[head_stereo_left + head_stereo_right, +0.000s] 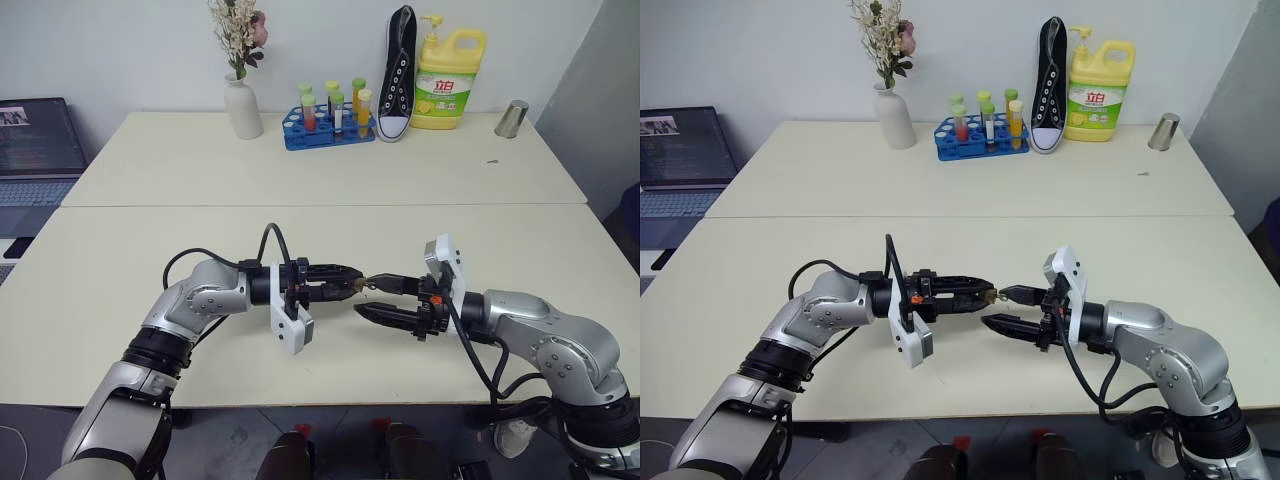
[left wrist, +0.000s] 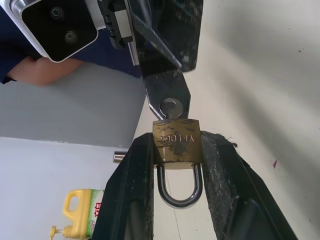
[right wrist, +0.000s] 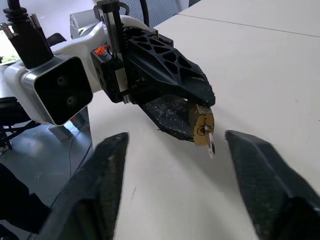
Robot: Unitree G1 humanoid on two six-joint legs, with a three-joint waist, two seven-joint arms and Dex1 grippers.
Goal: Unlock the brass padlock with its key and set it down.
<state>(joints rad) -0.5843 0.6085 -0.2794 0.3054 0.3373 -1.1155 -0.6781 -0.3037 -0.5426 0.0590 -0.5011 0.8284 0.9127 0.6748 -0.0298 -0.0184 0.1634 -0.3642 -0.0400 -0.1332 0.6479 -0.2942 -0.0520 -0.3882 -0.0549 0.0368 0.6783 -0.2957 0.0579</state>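
My left gripper (image 1: 350, 283) is shut on the brass padlock (image 2: 176, 140), its two fingers pressing the sides of the lock body above the table (image 1: 320, 390). The silver shackle (image 2: 179, 192) lies between the fingers, pointing back toward the wrist. The key (image 2: 171, 106) sits in the keyhole, and its round head sticks out past the fingertips. My right gripper (image 1: 368, 297) faces the left one from the right and stands open. One finger is on each side of the key (image 3: 212, 148). Neither finger touches the key.
On the far table stand a white vase (image 1: 240, 105), a blue tube rack (image 1: 328, 125), a black shoe (image 1: 397, 75), a yellow detergent bottle (image 1: 448, 80) and a metal cup (image 1: 512, 118). A laptop (image 1: 35, 150) sits at the left. A person's arm (image 2: 40, 70) shows in the left wrist view.
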